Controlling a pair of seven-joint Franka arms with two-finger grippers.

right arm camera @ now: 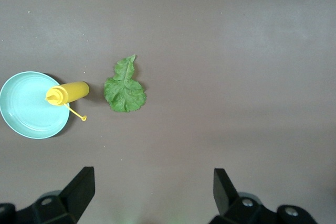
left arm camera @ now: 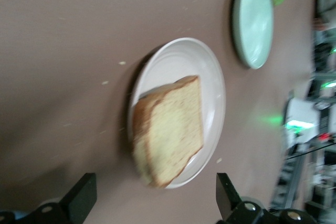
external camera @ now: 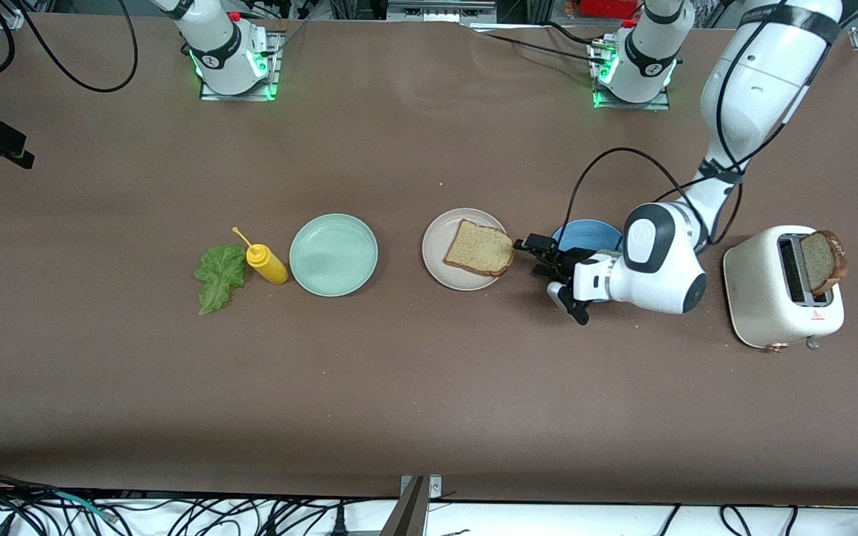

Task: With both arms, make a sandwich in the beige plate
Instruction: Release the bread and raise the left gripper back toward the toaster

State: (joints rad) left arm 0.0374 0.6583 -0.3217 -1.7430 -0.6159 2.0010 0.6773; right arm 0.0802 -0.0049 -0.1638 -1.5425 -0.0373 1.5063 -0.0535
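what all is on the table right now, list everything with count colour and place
toast slice on plate: 1, light brown, lying on the beige plate, overhanging its rim toward the left arm's end
beige plate: 1, off-white, mid-table
toast slice in toaster: 1, brown, sticking up from a slot
toaster: 1, cream, at the left arm's end
blue plate: 1, blue, beside the beige plate, partly hidden under the left arm
mint-green plate: 1, pale green, beside the beige plate toward the right arm's end
mustard bottle: 1, yellow, lying beside the mint-green plate
lettuce leaf: 1, green, beside the bottle
left pincer: open, low beside the beige plate
right pincer: open, high up, well away from the lettuce; that arm waits
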